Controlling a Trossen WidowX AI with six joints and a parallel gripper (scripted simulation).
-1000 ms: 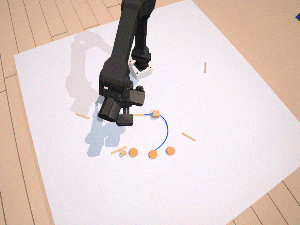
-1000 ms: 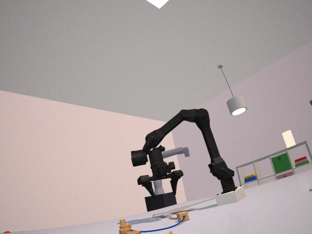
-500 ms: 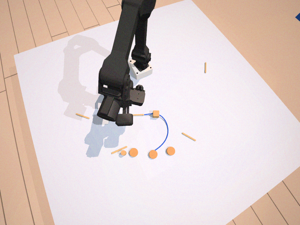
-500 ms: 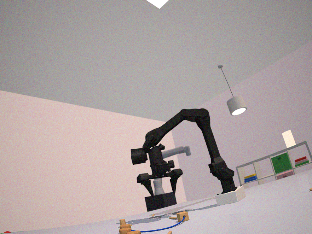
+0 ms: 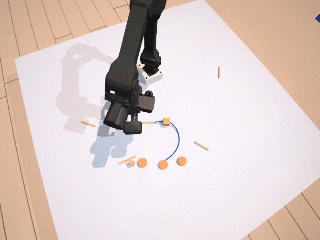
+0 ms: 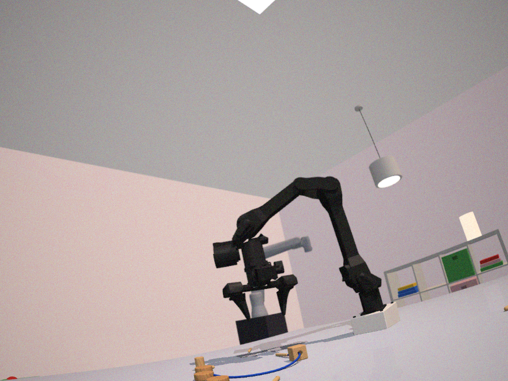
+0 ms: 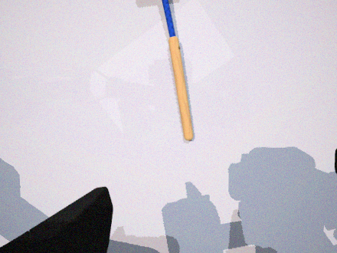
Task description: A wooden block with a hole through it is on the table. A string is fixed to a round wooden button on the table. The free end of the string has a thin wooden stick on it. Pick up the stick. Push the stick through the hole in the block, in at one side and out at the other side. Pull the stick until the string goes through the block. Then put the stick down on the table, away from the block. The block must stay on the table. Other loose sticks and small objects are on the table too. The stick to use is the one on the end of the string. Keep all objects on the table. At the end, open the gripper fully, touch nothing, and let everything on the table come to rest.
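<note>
The black six-joint arm (image 5: 129, 44) (image 6: 342, 221) rises from its white base (image 5: 152, 79) (image 6: 371, 323), arches over at the elbow and slopes down to the wrist, with the gripper (image 5: 139, 113) (image 6: 265, 316) pointing down above the table (image 5: 219, 186) (image 6: 431, 348) (image 7: 57, 126). Its jaws are spread wide, with nothing between them. The string's stick (image 5: 147, 122) (image 6: 281, 354) (image 7: 181, 88) lies on the table beyond the wooden block (image 5: 166, 121) (image 6: 297, 352), and the blue string (image 5: 179, 139) (image 6: 262, 373) (image 7: 168, 19) runs through the block's hole and curves round to the middle wooden button (image 5: 163, 164).

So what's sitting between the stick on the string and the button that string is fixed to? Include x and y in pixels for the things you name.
Along the blue string (image 5: 179, 139) (image 6: 262, 372), the wooden block (image 5: 166, 121) (image 6: 297, 352) sits between the stick (image 5: 147, 122) (image 7: 181, 88) and the button (image 5: 163, 164); the top view shows it.
</note>
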